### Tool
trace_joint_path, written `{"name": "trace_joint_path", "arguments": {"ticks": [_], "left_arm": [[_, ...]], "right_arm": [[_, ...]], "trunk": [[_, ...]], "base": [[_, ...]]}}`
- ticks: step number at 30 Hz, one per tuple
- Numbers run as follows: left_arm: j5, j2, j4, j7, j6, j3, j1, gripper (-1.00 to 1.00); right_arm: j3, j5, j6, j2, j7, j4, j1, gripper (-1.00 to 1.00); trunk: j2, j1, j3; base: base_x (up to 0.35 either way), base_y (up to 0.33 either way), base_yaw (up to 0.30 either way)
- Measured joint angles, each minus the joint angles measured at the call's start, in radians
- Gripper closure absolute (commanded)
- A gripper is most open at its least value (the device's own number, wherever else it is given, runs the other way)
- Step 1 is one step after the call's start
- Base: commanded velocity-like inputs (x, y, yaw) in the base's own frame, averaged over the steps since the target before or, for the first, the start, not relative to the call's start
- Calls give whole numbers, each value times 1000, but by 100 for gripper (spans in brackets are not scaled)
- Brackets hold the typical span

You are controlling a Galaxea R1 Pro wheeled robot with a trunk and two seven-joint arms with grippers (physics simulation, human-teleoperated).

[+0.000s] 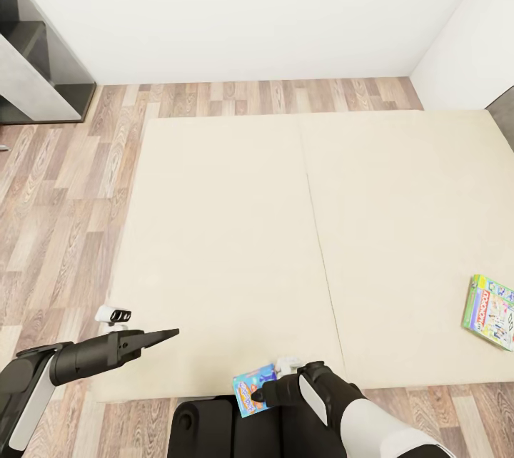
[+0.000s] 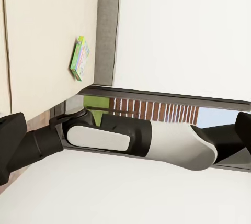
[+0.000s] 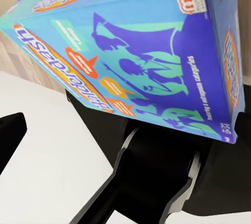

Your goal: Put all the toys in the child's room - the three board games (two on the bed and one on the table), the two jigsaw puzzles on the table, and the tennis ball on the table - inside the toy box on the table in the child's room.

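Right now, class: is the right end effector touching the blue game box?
Touching. In the right wrist view the blue game box sits at the open right end effector, one dark finger meeting the box's lower edge.

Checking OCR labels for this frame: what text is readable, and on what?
Blue board game, at the right gripper: orange banners and fine white print on its face, the banners upside down but reading "Balderdash", the print too blurred to read.
Red corner logo on the same box: unreadable.
Green board game on the bed: red banner, letters too small to read.
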Motion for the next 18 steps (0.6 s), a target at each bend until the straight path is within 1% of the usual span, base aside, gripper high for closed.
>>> {"name": "trace_joint_path", "arguments": {"ticks": [18], "left_arm": [[-1, 0, 0, 0, 0, 0, 0, -100]], "right_arm": [[0, 1, -3, -10, -1, 0, 0, -100]], "trunk": [[0, 0, 0]], "base": [[0, 0, 0]]}}
